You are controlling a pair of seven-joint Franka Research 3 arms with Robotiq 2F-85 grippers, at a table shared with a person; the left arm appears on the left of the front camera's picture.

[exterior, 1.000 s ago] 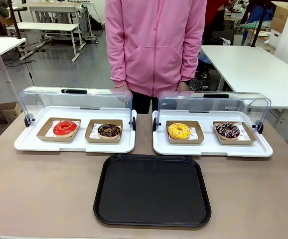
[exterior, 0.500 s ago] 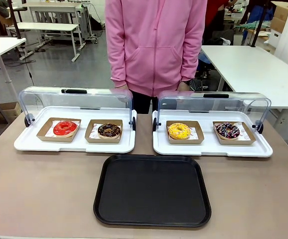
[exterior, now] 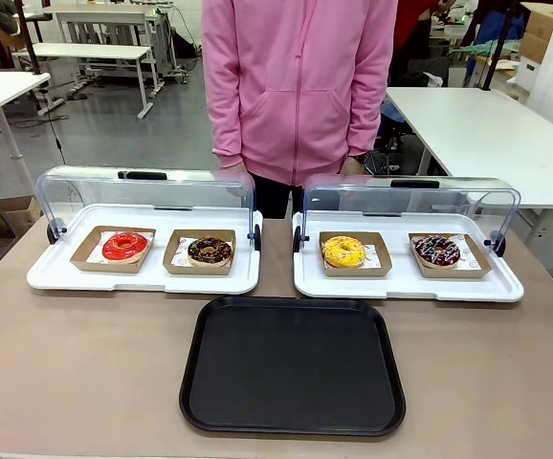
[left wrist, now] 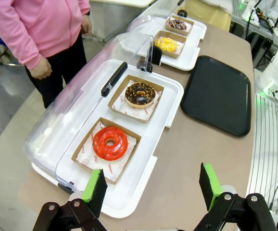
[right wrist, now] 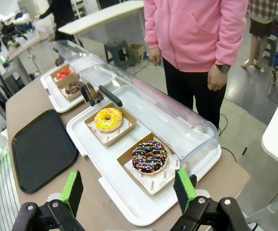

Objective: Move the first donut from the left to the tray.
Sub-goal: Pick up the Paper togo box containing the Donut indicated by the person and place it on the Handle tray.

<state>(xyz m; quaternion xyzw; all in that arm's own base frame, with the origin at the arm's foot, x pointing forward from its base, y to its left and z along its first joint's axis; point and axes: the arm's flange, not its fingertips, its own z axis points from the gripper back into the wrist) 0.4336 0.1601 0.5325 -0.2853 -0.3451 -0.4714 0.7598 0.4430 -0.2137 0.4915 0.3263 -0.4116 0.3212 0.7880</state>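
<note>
Red glazed donut [left wrist: 110, 143] sits in its cardboard box [left wrist: 127, 161] on the lidded white tray [left wrist: 148, 154], just ahead of the left gripper [left wrist: 153, 184], the nearer one. Its jaws stand wide apart and empty, as do the right gripper's [right wrist: 129, 188]. The black tray [left wrist: 218, 94] lies farther ahead.

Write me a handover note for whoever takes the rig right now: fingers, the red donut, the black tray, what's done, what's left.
Left gripper: fingers open, empty.
Right gripper: fingers open, empty.
Red donut: in its cardboard box on the left white tray, lid raised.
Black tray: front centre of table, no donut on it.
Done: nothing moved yet.
Left: grasp the donut, carry it to the black tray, release.
</note>
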